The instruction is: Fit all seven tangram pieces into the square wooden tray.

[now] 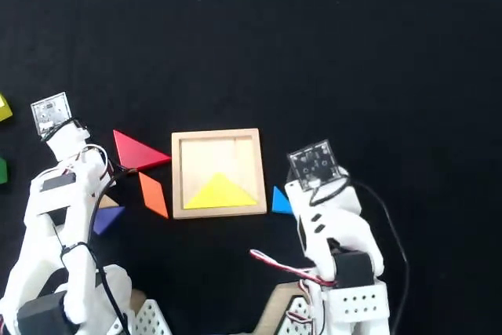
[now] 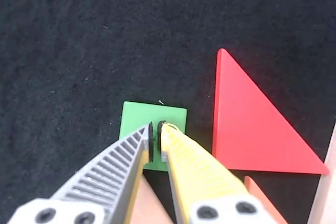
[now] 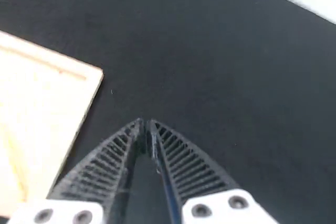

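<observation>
Grey and yellow ribbed fingers pressed together over the green square, gripping nothing!
Left gripper [image 2: 156, 127] sits tips-together above the flat green square [image 2: 152, 113], with the smooth red triangle [image 2: 252, 129] just beside it. Right gripper [image 3: 145, 124], black ridged fingers closed and empty, hovers over the black cloth [image 3: 236, 77] beside a corner of the pale wooden tray [image 3: 47, 108]. A yellow triangle [image 1: 220, 192] lies inside the tray. The orange parallelogram [image 1: 154, 194] and the blue triangle [image 1: 280, 200] flank it outside.
</observation>
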Controlling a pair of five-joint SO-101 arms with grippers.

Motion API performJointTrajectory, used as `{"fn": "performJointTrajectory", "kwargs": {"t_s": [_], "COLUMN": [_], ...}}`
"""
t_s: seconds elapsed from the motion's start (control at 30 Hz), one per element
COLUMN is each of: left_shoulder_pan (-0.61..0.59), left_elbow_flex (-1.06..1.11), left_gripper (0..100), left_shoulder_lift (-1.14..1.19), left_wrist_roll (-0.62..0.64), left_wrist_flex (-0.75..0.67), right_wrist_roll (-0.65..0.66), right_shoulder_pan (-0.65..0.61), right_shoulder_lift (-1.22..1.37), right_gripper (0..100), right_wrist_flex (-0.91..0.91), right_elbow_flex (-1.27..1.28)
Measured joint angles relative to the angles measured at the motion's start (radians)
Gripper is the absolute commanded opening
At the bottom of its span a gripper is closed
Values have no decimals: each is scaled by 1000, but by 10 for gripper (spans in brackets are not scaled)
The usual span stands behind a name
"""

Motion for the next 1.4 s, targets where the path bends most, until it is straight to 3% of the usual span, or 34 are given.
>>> {"fn": "performJointTrajectory", "kwargs": {"t_s": [0.33,0.6,0.83,1.07,1.2,1.4], "left_shoulder_pan": [0,213,224,224,224,226], "left_elbow_flex": [0,-52,-431,-793,-947,-1105], "left_gripper": [61,61,62,58,58,58], "left_shoulder_lift": [0,0,143,595,812,914], "left_wrist_roll": [-21,-304,-324,-324,-324,-347], "left_wrist_flex": [0,14,172,190,239,385], "right_wrist_roll": [0,0,0,0,0,84], "right_shoulder_pan": [-49,-49,-49,-49,-49,-49], "right_shoulder_lift": [0,0,0,0,0,0], "right_gripper": [11,11,11,11,11,11], "right_wrist_flex": [40,57,66,66,66,66], "right_elbow_flex": [0,0,0,0,0,0]}}
